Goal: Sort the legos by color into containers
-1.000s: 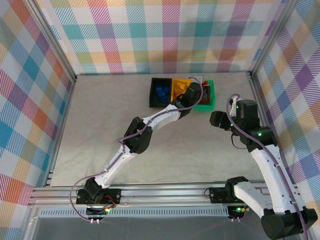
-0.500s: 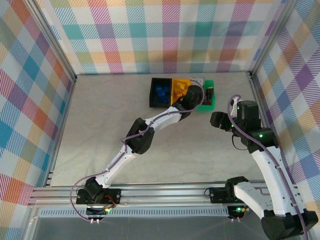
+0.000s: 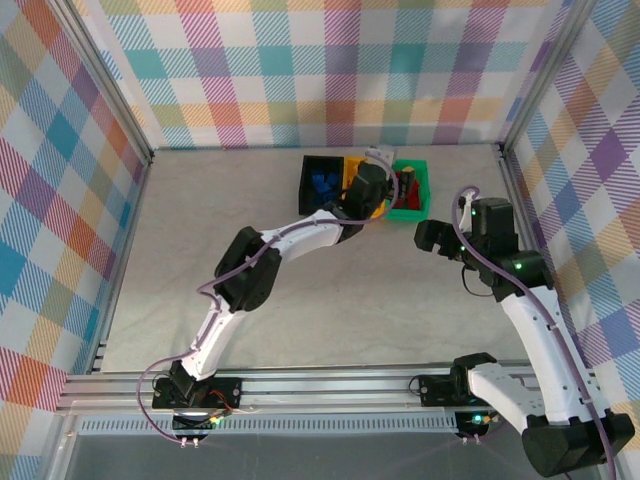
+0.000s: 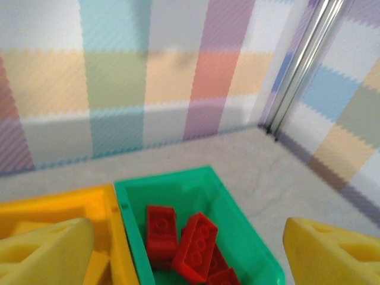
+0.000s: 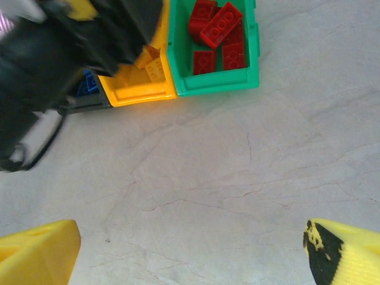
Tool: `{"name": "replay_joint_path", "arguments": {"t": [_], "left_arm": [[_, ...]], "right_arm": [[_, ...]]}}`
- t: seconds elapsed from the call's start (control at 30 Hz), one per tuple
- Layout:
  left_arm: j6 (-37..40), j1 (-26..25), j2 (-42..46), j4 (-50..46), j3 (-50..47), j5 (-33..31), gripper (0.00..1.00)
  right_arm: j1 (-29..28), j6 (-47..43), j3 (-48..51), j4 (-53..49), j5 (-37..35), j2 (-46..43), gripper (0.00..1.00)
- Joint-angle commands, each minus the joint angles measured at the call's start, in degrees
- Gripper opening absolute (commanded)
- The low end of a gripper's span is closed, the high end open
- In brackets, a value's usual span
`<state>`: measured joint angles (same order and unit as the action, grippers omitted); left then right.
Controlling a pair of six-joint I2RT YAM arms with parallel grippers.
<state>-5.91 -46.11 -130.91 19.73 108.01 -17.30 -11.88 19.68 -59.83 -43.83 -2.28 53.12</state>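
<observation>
**Low jaws could shove a bin**

Right of centre in the overhead frame, the right jaws hang spread and empty over bare worktop (image 5: pixel 208 178). Higher up, the left jaws, also spread and holding nothing, hover above the green bin (image 4: pixel 178 190) and its red bricks (image 4: pixel 196 243), beside the yellow bin (image 4: pixel 65 205). Dipping here could knock a rim and scatter the sorted bricks.

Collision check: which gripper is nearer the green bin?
Left. The left gripper hovers where the green bin meets the yellow bin; the right gripper hangs apart, over bare table.
</observation>
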Motion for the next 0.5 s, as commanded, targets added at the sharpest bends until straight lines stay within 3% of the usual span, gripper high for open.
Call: {"name": "replay_joint_path", "arguments": {"t": [0.0,0.27,0.33,0.37,0.47], "left_arm": [[3.4,1.1,7.9,0.9,-3.8,-1.6,0.85],[3.8,6.5,18.7,-16.5,-6.7,6.2,0.9],[3.7,7.7,21.1,-23.1,-5.7,6.2,0.93],[3.9,8.3,22.6,-26.3,-5.5,5.9,1.0],[5.1,9.6,26.9,-33.9,-6.1,3.9,1.0]], "right_arm": [[-0.2,-1.8,-2.8,2.2,1.9,1.0,0.99],[0.0,-4.8,-6.0,2.7,2.6,3.9,0.99],[0.2,-5.5,-7.0,2.2,2.0,4.5,0.99],[0.4,-5.5,-7.9,1.6,0.8,4.9,0.99],[1.2,-6.2,-10.5,-0.2,0.4,6.1,0.99]]}}
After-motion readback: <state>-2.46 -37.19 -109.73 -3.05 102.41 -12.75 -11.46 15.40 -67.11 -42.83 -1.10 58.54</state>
